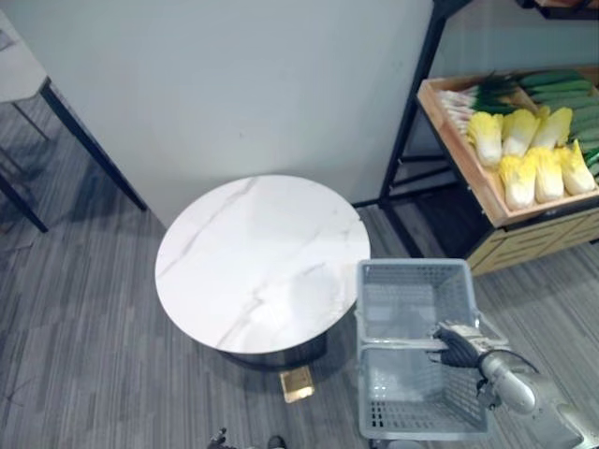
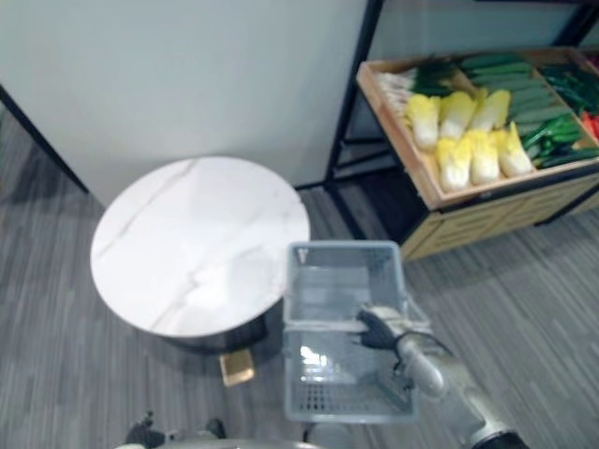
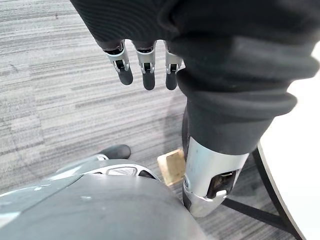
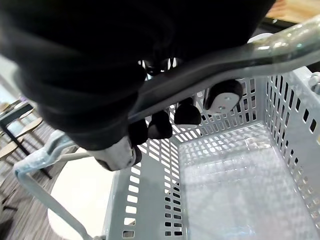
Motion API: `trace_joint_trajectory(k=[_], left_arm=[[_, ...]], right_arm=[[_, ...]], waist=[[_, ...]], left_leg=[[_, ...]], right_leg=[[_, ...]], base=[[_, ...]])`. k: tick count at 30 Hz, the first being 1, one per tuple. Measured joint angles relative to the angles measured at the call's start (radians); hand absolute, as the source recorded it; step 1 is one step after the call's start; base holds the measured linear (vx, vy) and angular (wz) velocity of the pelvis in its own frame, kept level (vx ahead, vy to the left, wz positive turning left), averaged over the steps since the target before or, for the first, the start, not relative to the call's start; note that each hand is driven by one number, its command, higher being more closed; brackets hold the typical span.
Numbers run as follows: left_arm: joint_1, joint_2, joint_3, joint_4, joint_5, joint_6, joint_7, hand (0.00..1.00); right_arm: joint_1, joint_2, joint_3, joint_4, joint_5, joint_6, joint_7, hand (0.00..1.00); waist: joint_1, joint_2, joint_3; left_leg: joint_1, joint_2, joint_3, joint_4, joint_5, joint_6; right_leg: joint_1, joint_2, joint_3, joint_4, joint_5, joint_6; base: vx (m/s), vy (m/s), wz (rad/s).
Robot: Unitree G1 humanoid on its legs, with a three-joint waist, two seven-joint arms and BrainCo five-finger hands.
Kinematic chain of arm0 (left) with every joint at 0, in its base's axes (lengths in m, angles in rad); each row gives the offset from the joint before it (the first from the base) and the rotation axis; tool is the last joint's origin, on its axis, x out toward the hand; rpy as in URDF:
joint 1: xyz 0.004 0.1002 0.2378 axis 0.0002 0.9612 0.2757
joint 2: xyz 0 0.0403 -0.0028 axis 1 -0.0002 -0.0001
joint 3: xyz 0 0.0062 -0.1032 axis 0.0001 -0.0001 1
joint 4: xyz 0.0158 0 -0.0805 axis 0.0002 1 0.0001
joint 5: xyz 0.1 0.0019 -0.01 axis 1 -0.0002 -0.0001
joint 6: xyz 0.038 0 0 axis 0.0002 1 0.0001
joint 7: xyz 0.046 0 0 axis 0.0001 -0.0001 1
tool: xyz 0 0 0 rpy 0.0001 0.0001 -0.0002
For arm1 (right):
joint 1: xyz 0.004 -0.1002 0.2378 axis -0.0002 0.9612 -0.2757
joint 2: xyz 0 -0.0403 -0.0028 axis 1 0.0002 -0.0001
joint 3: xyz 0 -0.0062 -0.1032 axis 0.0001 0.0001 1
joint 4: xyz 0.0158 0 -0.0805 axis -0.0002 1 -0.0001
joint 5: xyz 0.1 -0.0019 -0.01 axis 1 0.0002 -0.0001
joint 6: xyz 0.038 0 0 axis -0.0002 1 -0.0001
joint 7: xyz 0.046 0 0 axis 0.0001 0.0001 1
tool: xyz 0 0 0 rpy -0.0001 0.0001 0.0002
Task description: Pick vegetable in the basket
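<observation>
A grey perforated plastic basket (image 1: pixel 412 299) hangs by its handle (image 4: pixel 260 47) from my right hand (image 1: pixel 459 348), whose fingers (image 4: pixel 187 112) curl round the bar; nothing lies inside it. It hangs beside the round white marble table (image 1: pixel 253 262). Yellow-green cabbages (image 1: pixel 524 154) and dark green vegetables (image 1: pixel 562 89) lie in a wooden crate (image 1: pixel 459 140) on a black shelf at the far right. My left hand (image 3: pixel 145 65) hangs over the carpet with its fingers straight and holds nothing.
A pale wall stands behind the table. Another table's black legs (image 1: pixel 84 140) show at the far left. A small yellowish block (image 1: pixel 298 383) lies on the grey carpet under the round table's near edge.
</observation>
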Motion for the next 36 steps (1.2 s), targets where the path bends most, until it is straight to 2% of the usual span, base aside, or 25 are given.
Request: trace_joint_trajectory(k=[3,5,6,9,10,11,12,13,14,16,17,20,21,22,23,24,25,27,28,29,30,31,32,34,36], left_arm=[[0.009,-0.002,0.005,0.001,0.0,-0.004,0.0,0.0],[0.018,-0.006,0.012,0.0,0.0,-0.006,0.0,0.0],[0.028,-0.006,0.013,0.0,0.0,-0.006,0.001,0.0],[0.028,0.004,0.02,-0.001,0.001,-0.008,0.0,0.0],[0.026,0.009,0.019,-0.005,0.007,-0.009,0.001,0.0],[0.02,0.032,0.021,-0.024,0.011,-0.01,0.002,0.0],[0.022,0.039,0.023,-0.025,0.021,-0.009,0.002,0.0],[0.017,0.039,0.041,-0.02,0.041,-0.011,0.003,0.0],[0.029,0.041,0.05,-0.019,0.041,-0.009,0.005,0.0],[0.062,0.048,0.03,-0.021,0.04,-0.005,0.003,0.0],[0.068,0.055,0.028,-0.03,0.038,-0.006,0.008,0.0],[0.063,0.061,0.024,-0.028,0.033,-0.006,0.009,0.0],[0.064,0.065,0.023,-0.028,0.026,-0.006,0.01,0.0],[0.064,0.072,0.022,-0.029,0.025,-0.006,0.01,0.0],[0.06,0.076,0.024,-0.029,0.018,-0.006,0.012,0.0],[0.044,0.071,0.021,-0.023,0.004,-0.005,0.009,0.0],[0.031,0.048,0.023,-0.02,-0.003,-0.005,0.011,0.0],[0.02,0.021,0.02,-0.017,-0.003,-0.005,0.006,0.0],[0.01,0.004,0.019,-0.013,-0.002,-0.005,0.003,0.0],[0.008,-0.006,0.017,-0.012,-0.002,-0.005,0.002,0.0],[-0.002,-0.024,0.009,-0.006,-0.002,-0.007,0.002,0.0],[-0.011,-0.044,0.001,-0.007,-0.002,-0.008,0.002,0.0],[-0.015,-0.033,-0.001,-0.011,-0.002,-0.007,0.003,0.0],[-0.016,-0.02,0.001,-0.019,-0.002,-0.005,0.005,0.0],[-0.01,-0.001,0.002,-0.019,-0.003,0.0,0.007,0.0]], right_arm=[[0.072,0.051,-0.116,0.033,-0.035,0.001,-0.035,1.0],[0.118,0.085,-0.193,0.04,-0.038,0.003,-0.053,1.0],[0.147,0.106,-0.242,0.038,-0.039,0.003,-0.07,1.0],[0.191,0.161,-0.331,0.019,-0.067,0.003,-0.107,1.0],[0.195,0.173,-0.339,0.014,-0.078,0.004,-0.12,1.0],[0.192,0.199,-0.34,-0.001,-0.091,0.007,-0.127,1.0],[0.184,0.206,-0.34,-0.005,-0.102,0.008,-0.129,1.0],[0.158,0.223,-0.322,0.016,-0.117,0.017,-0.129,1.0],[0.125,0.221,-0.324,0.022,-0.12,0.028,-0.143,1.0],[0.112,0.202,-0.319,0.024,-0.119,0.025,-0.151,1.0],[0.089,0.194,-0.302,0.027,-0.119,0.025,-0.152,1.0],[0.018,0.193,-0.235,0.067,-0.12,0.024,-0.149,1.0],[-0.004,0.195,-0.211,0.073,-0.119,0.024,-0.151,1.0],[-0.021,0.195,-0.192,0.073,-0.119,0.022,-0.149,1.0],[-0.028,0.197,-0.183,0.075,-0.119,0.022,-0.148,1.0],[-0.046,0.191,-0.17,0.087,-0.119,0.026,-0.147,1.0],[-0.055,0.183,-0.16,0.089,-0.119,0.03,-0.147,1.0],[-0.062,0.167,-0.133,0.089,-0.119,0.03,-0.147,1.0],[-0.051,0.169,-0.127,0.089,-0.119,0.034,-0.146,1.0],[-0.048,0.169,-0.129,0.089,-0.118,0.037,-0.148,1.0],[-0.045,0.162,-0.141,0.086,-0.118,0.038,-0.148,1.0],[-0.029,0.15,-0.158,0.073,-0.117,0.037,-0.15,1.0],[0.002,0.168,-0.176,0.051,-0.117,0.037,-0.153,1.0],[0.018,0.171,-0.191,0.013,-0.116,0.032,-0.156,1.0],[0.046,0.171,-0.214,-0.01,-0.116,0.016,-0.159,1.0]], waist=[[-0.003,0.006,-0.007],[-0.016,0.014,-0.012],[-0.038,0.013,-0.013],[-0.059,-0.001,-0.007],[-0.061,0.004,-0.013],[-0.083,-0.048,-0.008],[-0.081,-0.033,-0.011],[-0.074,-0.009,0.016],[-0.075,0.01,0.036],[-0.07,-0.002,0.028],[-0.052,-0.017,0.02],[-0.039,-0.02,0.013],[-0.024,-0.019,0.004],[-0.019,-0.026,-0.011],[-0.019,-0.029,-0.017],[-0.004,-0.005,-0.027],[0.005,0.019,-0.028],[0.001,0.048,-0.025],[-0.001,0.063,-0.017],[-0.003,0.056,-0.008],[-0.011,0.065,-0.007],[-0.026,0.092,-0.003],[-0.045,0.091,-0.003],[-0.054,0.064,0.022],[-0.053,0.06,0.064]], left_leg=[[-0.003,0.014,0.0,0.077,-0.051,0.002],[-0.007,0.026,-0.003,0.136,-0.085,-0.001],[-0.006,0.026,-0.002,0.157,-0.095,0.007],[-0.044,0.018,0.051,0.218,-0.127,0.024],[-0.072,0.018,0.084,0.249,-0.145,0.033],[-0.12,-0.03,0.142,0.295,-0.147,0.074],[-0.129,-0.011,0.182,0.269,-0.148,0.107],[-0.115,0.044,0.262,0.26,-0.141,0.108],[-0.072,0.089,0.306,0.254,-0.136,0.102],[-0.024,0.114,0.394,0.27,-0.139,0.108],[-0.005,0.133,0.458,0.278,-0.145,0.115],[0.018,0.184,0.553,0.284,-0.129,0.09],[0.014,0.219,0.599,0.312,-0.124,0.081],[-0.003,0.249,0.634,0.348,-0.12,0.074],[-0.016,0.264,0.645,0.367,-0.118,0.07],[-0.037,0.298,0.66,0.362,-0.085,0.068],[-0.045,0.306,0.686,0.326,-0.032,0.066],[-0.04,0.317,0.729,0.317,0.024,0.059],[-0.031,0.347,0.734,0.362,0.056,0.061],[-0.033,0.356,0.726,0.373,0.05,0.043],[-0.033,0.334,0.696,0.336,0.037,0.024],[-0.038,0.316,0.682,0.276,0.069,0.047],[-0.02,0.324,0.659,0.284,0.069,0.044],[-0.02,0.343,0.651,0.335,0.069,0.045],[-0.023,0.398,0.55,0.452,0.083,0.062]], right_leg=[[0.011,0.006,0.003,0.041,-0.032,0.001],[0.011,0.01,0.004,0.088,-0.06,0.009],[0.01,0.007,0.006,0.114,-0.071,0.012],[-0.041,-0.001,0.066,0.127,-0.046,0.038],[-0.075,-0.001,0.094,0.119,-0.021,0.069],[-0.145,-0.023,0.16,0.106,0.017,0.11],[-0.14,-0.036,0.131,0.053,-0.015,0.162],[-0.2,-0.031,-0.06,0.227,-0.128,-0.028],[-0.216,-0.04,-0.196,0.474,-0.175,-0.113],[-0.161,-0.104,-0.299,0.687,-0.218,-0.137],[-0.159,-0.145,-0.343,0.782,-0.256,-0.185],[-0.143,-0.223,-0.383,0.891,-0.258,-0.182],[-0.133,-0.26,-0.382,0.871,-0.241,-0.167],[-0.116,-0.281,-0.381,0.785,-0.188,-0.118],[-0.108,-0.273,-0.373,0.721,-0.18,-0.064],[-0.093,-0.204,-0.389,0.603,-0.206,-0.027],[-0.087,-0.156,-0.396,0.491,-0.205,-0.027],[-0.085,-0.119,-0.394,0.4,-0.206,-0.026],[-0.056,-0.099,-0.393,0.366,-0.206,-0.027],[-0.043,-0.095,-0.391,0.358,-0.207,-0.029],[-0.03,-0.092,-0.389,0.357,-0.208,-0.03],[-0.016,-0.076,-0.402,0.361,-0.22,-0.029],[-0.009,-0.078,-0.415,0.391,-0.268,-0.019],[-0.009,-0.09,-0.429,0.439,-0.332,-0.016],[0.012,-0.077,-0.414,0.485,-0.385,-0.033]], base=[[0.0,0.019,-0.04],[-0.01,0.056,-0.01],[0.0,0.082,-0.02],[-0.04,0.095,-0.49],[-0.16,0.158,-1.04],[-0.2,0.12,-1.06],[-0.26,0.129,-1.42],[-0.17,0.086,-1.5],[-0.1,0.106,-1.58],[-0.07,0.063,-1.36],[-0.1,-0.009,-1.27],[-0.05,-0.095,-1.18],[-0.05,-0.306,-1.32],[-0.05,-0.363,-1.26],[-0.06,-0.438,-1.22],[-0.09,-0.387,-1.27],[-0.09,-0.373,-1.26],[-0.05,-0.307,-0.92],[0.0,-0.251,-0.63],[0.0,-0.163,-0.34],[-0.03,-0.079,-0.09],[0.0,-0.088,0.13],[0.0,-0.111,0.16],[-0.02,-0.153,0.04],[-0.11,-0.214,-0.35]])
